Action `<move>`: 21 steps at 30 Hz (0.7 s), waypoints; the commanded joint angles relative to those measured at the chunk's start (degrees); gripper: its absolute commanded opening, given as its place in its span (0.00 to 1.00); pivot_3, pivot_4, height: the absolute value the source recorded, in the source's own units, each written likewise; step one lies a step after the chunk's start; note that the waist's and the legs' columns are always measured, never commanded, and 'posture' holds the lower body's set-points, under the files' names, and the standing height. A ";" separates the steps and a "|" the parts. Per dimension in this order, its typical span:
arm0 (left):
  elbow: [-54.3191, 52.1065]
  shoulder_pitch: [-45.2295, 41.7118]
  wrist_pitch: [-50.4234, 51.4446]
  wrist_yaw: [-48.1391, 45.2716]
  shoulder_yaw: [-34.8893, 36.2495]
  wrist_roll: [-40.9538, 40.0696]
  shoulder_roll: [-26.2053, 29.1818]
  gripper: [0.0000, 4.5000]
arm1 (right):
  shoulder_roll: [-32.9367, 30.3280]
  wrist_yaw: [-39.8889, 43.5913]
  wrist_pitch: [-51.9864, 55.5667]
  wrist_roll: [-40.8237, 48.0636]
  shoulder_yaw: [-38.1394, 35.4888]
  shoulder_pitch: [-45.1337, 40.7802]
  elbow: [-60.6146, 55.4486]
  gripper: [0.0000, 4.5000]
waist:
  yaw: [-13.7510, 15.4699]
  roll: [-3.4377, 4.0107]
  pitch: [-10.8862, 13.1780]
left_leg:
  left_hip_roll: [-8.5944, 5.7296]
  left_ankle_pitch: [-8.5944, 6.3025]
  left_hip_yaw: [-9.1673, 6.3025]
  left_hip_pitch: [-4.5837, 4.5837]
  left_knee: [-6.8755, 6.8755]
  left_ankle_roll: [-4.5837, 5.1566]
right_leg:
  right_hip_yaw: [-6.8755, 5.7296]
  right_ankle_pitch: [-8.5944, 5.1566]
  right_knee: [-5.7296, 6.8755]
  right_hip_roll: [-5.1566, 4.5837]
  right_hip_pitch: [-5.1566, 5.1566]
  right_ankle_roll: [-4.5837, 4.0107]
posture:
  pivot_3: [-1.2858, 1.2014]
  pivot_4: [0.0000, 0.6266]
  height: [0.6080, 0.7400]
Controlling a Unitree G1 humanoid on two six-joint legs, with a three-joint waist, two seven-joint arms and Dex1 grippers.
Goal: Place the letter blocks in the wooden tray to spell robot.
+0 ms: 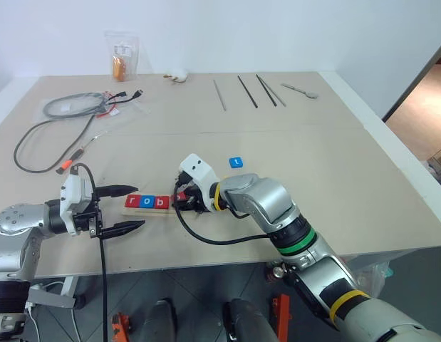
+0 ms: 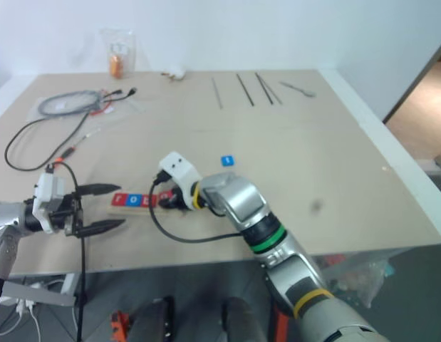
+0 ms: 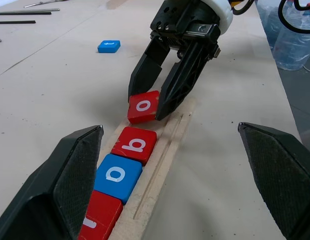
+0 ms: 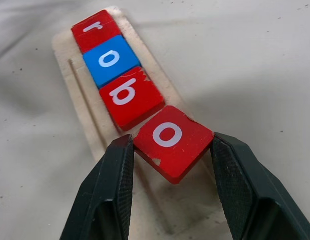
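Observation:
The wooden tray (image 1: 165, 212) lies near the table's front edge, with a red r block (image 4: 93, 28), a blue o block (image 4: 110, 60) and a red b block (image 4: 128, 96) in a row in it. My right gripper (image 4: 171, 145) is shut on a second, red o block (image 4: 172, 140), held skewed over the tray's end just past the b. The blue t block (image 1: 236, 162) lies flat on the table behind my right arm. At the tray's other end my left gripper (image 1: 141, 206) is open, its fingers (image 3: 74, 175) either side of the tray and holding nothing.
Grey and black cables (image 1: 70, 107) lie at the back left beside a small bag (image 1: 122, 57). Thin dark rods (image 1: 241, 91) and a spoon (image 1: 300, 90) lie at the back. The table's front edge runs just below the tray.

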 commanded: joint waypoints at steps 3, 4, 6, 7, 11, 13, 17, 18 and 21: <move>-0.33 -0.67 -0.50 -0.17 0.60 -0.55 -0.10 1.00 | 0.25 1.24 0.39 0.78 -0.23 -0.25 -2.43 0.38 | 0.00 0.00 0.00 | 0.00 0.00 0.00 0.00 0.00 0.00 | 0.00 0.00 0.00 0.00 0.00 0.00 | 0.52 0.24 1.00; -0.36 -0.57 -0.52 -0.14 0.63 -0.56 -0.11 1.00 | 0.25 1.41 0.29 0.80 -0.23 -0.31 -2.41 0.38 | 0.00 0.00 0.00 | 0.00 0.00 0.00 0.00 0.00 0.00 | 0.00 0.00 0.00 0.00 0.00 -0.01 | 0.52 0.24 1.00; -0.41 -0.46 -0.53 -0.08 0.67 -0.58 -0.15 1.00 | 0.38 1.83 -0.04 0.83 -0.31 -0.45 -2.30 0.38 | 0.00 0.00 0.00 | 0.01 -0.01 0.00 0.00 -0.01 -0.01 | -0.01 -0.01 0.00 0.00 -0.01 -0.01 | 0.52 0.24 1.00; -0.45 -0.43 -0.51 -0.03 0.69 -0.59 -0.17 1.00 | 0.51 2.08 -0.26 0.90 -0.41 -0.51 -2.25 0.62 | 0.00 0.00 0.00 | 0.01 -0.01 0.00 0.00 -0.01 -0.01 | -0.01 -0.01 0.00 0.00 -0.01 -0.02 | 0.52 0.24 1.00; -0.62 -0.23 -0.48 0.17 0.73 -0.62 -0.35 1.00 | 1.18 3.11 -0.88 1.71 -1.07 -1.22 -2.08 0.92 | 0.00 0.00 0.00 | 0.01 -0.01 0.00 0.00 -0.02 -0.01 | -0.02 -0.02 0.00 0.00 -0.01 -0.03 | 0.52 0.24 1.00; -0.71 -0.19 -0.43 0.27 0.69 -0.63 -0.48 1.00 | 1.21 3.52 -0.92 1.84 -1.73 -2.09 -1.09 0.99 | 0.00 0.00 0.00 | 0.02 -0.01 0.00 0.00 -0.02 -0.01 | -0.02 -0.02 0.00 0.00 -0.01 -0.03 | 0.52 0.24 1.00; -0.85 -0.13 -0.31 0.38 0.55 -0.65 -0.79 1.00 | -0.70 6.86 -1.68 3.22 -4.35 -5.04 1.10 0.99 | 0.01 0.01 0.00 | 0.01 -0.01 0.00 -0.01 -0.02 -0.01 | -0.03 -0.02 0.00 0.00 -0.02 -0.03 | 0.52 0.24 1.00; -0.90 -0.09 -0.27 0.37 0.52 -0.65 -0.87 1.00 | -1.49 7.97 -2.18 3.74 -5.56 -6.25 2.02 0.99 | 0.01 0.01 0.01 | 0.01 -0.01 0.00 -0.01 -0.01 -0.01 | -0.03 -0.01 0.00 -0.01 -0.01 -0.03 | 0.52 0.24 1.00; -0.84 -0.26 -0.21 0.27 0.35 -0.51 -1.07 1.00 | -5.09 12.34 -4.63 5.40 -8.68 -9.30 3.65 0.99 | 0.07 0.01 0.01 | 0.02 -0.01 0.01 -0.03 -0.01 -0.01 | -0.06 -0.01 -0.02 -0.02 -0.01 -0.03 | 0.52 0.24 1.00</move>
